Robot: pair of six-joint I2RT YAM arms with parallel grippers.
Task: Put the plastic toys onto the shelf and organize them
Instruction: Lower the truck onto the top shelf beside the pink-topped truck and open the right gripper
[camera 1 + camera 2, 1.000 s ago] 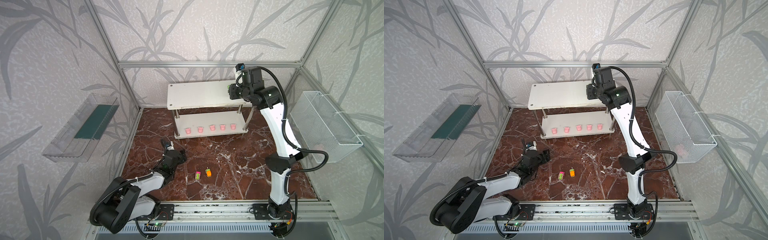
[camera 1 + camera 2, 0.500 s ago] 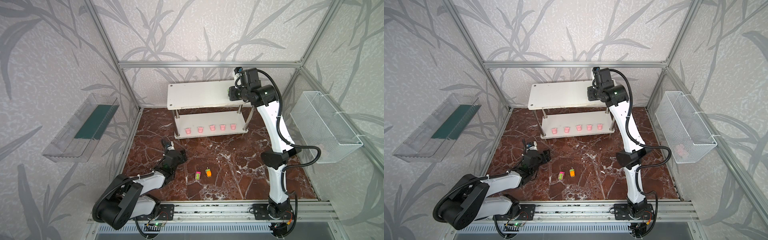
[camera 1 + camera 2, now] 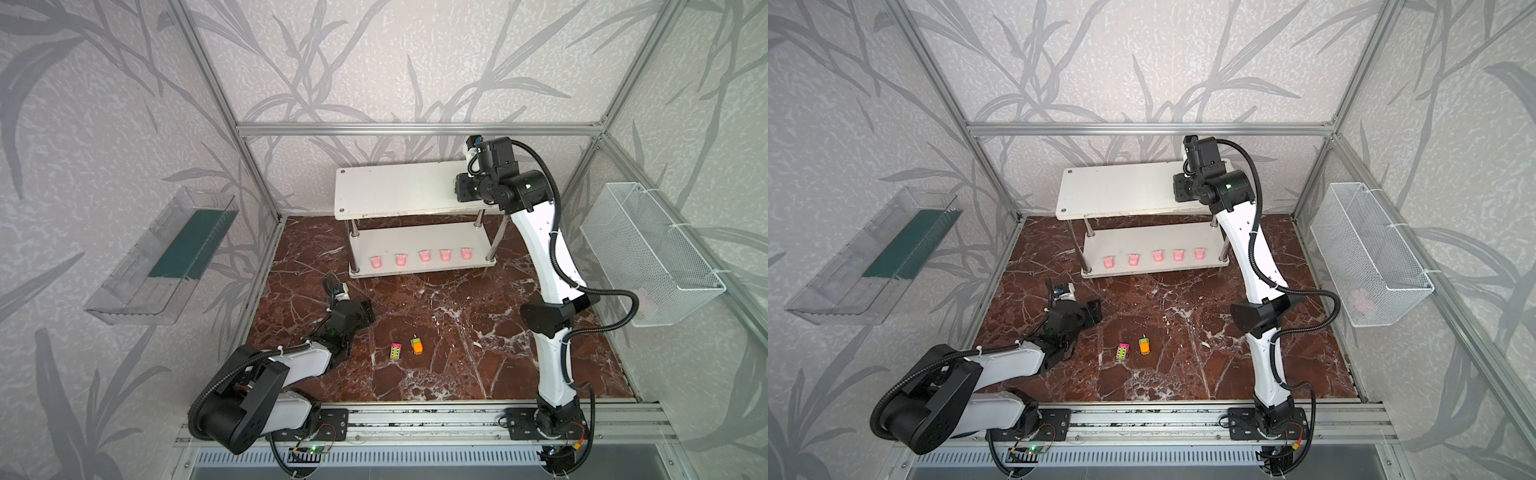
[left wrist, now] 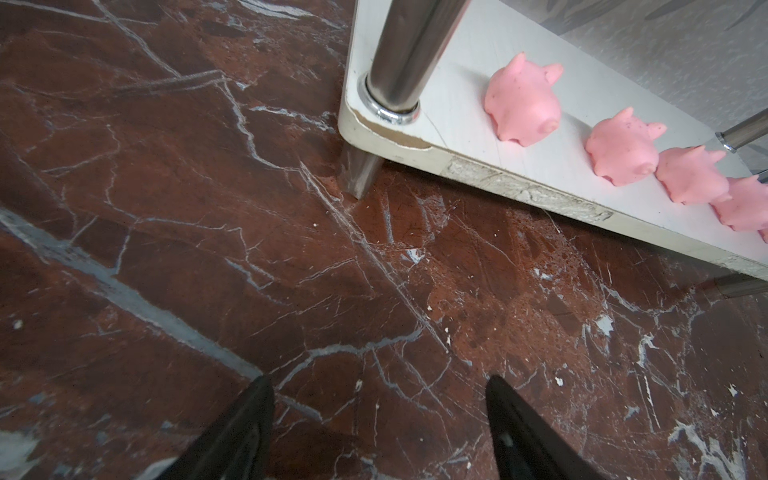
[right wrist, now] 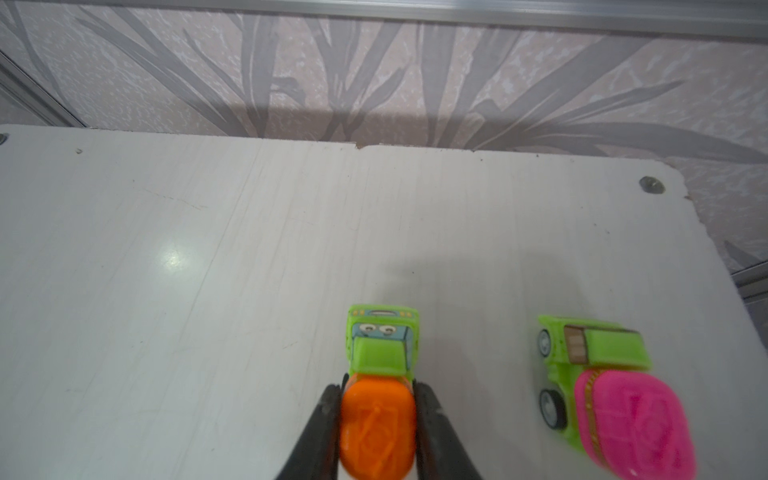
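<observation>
My right gripper [image 5: 376,388] is shut on a green and orange toy car [image 5: 380,353], held just above the right end of the shelf's [image 3: 395,187] top board [image 5: 208,249]. Another green car with a pink back [image 5: 602,382] stands on its wheels on that board beside it. In both top views the right gripper [image 3: 455,187] shows over the board's right end. Several pink pieces [image 3: 422,255] [image 4: 523,104] stand in a row on the lower board. Two more cars, pink-green [image 3: 396,351] and orange [image 3: 417,345], rest on the marble floor. My left gripper [image 4: 378,380] [image 3: 365,309] is open and empty, low over the floor.
A clear plastic tray [image 3: 166,257] hangs on the left wall. A white wire mesh basket [image 3: 648,257] hangs on the right wall with something pink inside. A chrome shelf post [image 4: 407,54] stands at the front left corner close to the left gripper. The frame rail [image 3: 415,419] runs along the front.
The right arm has eased slightly left and lower over the top board, still holding the car. The left arm and the floor cars have not moved.
</observation>
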